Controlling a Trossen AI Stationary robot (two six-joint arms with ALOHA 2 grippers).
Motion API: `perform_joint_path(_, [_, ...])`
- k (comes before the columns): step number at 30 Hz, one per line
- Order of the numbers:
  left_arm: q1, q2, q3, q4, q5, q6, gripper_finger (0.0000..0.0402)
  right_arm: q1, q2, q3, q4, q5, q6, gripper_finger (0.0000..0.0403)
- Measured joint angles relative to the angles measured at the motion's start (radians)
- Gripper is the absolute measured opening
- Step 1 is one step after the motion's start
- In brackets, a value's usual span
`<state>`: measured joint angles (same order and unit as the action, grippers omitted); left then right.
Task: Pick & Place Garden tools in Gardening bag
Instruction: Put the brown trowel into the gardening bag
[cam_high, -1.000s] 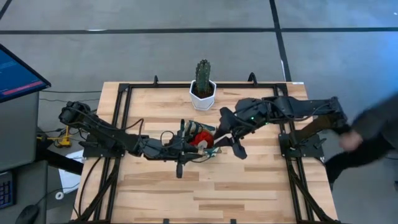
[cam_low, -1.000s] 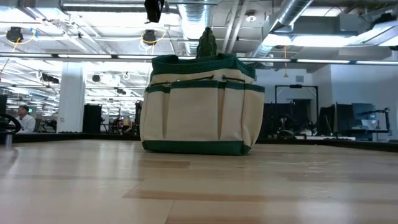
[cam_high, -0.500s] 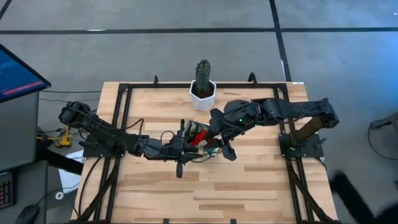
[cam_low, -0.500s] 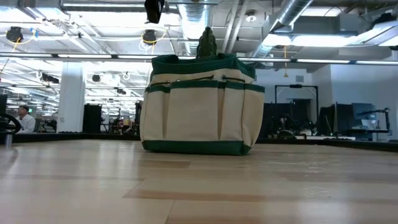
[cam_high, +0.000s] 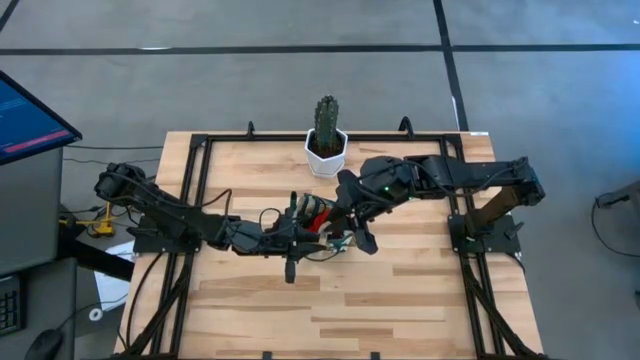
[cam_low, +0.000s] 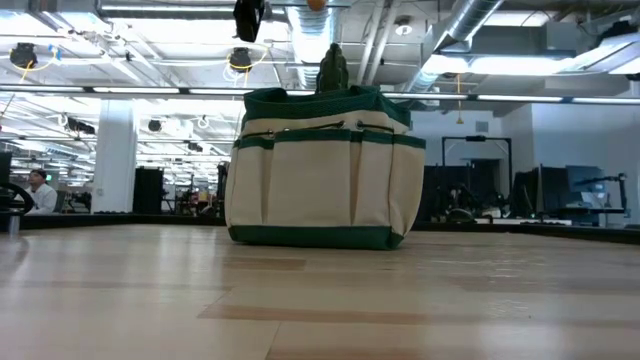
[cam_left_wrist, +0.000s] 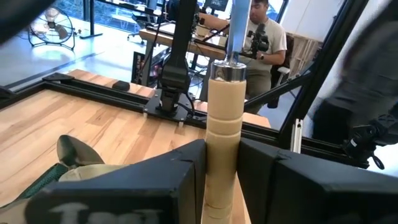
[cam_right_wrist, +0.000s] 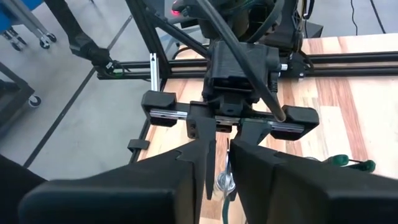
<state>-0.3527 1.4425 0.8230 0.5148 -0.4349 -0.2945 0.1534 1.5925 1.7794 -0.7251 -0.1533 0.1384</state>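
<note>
Right pincer (cam_high: 352, 238) has swung left, narrowing, apparently onto the metal shaft of the wooden-handled tool (cam_left_wrist: 224, 112) that the left pincer (cam_high: 305, 238) grips over the cream, green-trimmed bag (cam_low: 322, 170); grasp unconfirmed.

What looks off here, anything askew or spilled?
Nothing spilled or damaged. The cream fabric bag with green trim stands upright, and the left gripper holds a wooden tool handle. A green cactus in a white pot stands behind, upright.

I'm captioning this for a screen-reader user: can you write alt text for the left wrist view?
The left gripper clamps a tool's pale wooden handle, upright between its dark fingers. Behind lie the wooden table and a person.
</note>
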Motion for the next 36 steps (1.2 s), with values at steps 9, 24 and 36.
perform_joint_path(9, [0.001, 0.000, 0.000, 0.004, -0.003, -0.001, 0.0053, -0.014, 0.000, 0.000, -0.011, -0.003, -0.008, 0.0016])
perform_joint_path(24, [0.001, 0.000, 0.000, 0.014, -0.007, -0.001, 0.0084, -0.039, 0.000, 0.000, -0.022, 0.004, -0.044, 0.0001])
perform_joint_path(36, [0.007, 0.000, 0.001, 0.067, -0.081, 0.006, 0.0174, -0.038, 0.002, 0.000, -0.026, 0.004, -0.044, 0.0000])
